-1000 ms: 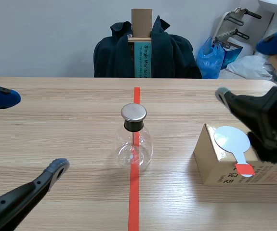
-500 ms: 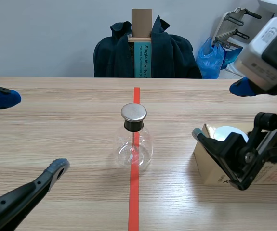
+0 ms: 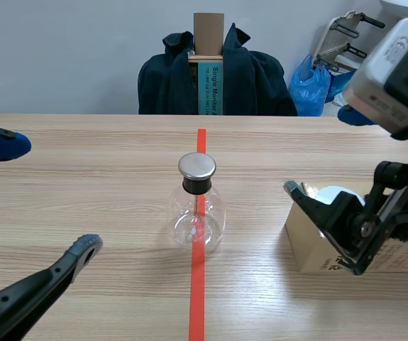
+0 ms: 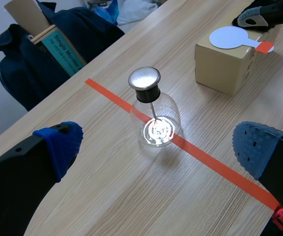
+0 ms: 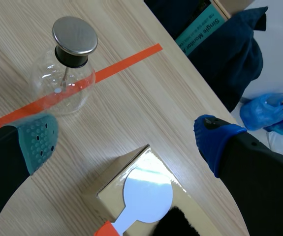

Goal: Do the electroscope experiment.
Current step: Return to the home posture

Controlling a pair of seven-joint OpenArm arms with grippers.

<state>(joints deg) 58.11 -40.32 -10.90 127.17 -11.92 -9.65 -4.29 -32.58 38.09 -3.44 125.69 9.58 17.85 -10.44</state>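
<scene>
Right gripper [image 5: 124,140] is now set low over the box [image 3: 303,238], to the right of the flask [image 3: 197,213]. A second ago it was held higher, behind the box, and the whole paddle [image 5: 146,194] could be seen in the scene view. Since then it has been lowered and tipped forward, so that most of the paddle is hidden there by the arm. In the last half second little more has been altered. This is judged to be the approach to picking up the paddle, with nothing yet brought to the flask's metal cap.

Its fingers are spread wide and nothing is held between them. In the right wrist view the paddle's white disc is seen lying flat on the box top, between the two pads and apart from both. Whether the box is touched by any part of the gripper cannot be told.

Left gripper [image 3: 46,196] is kept wide open and empty, well to the left of the flask, unmoved. The flask is left standing upright on the red tape line.
</scene>
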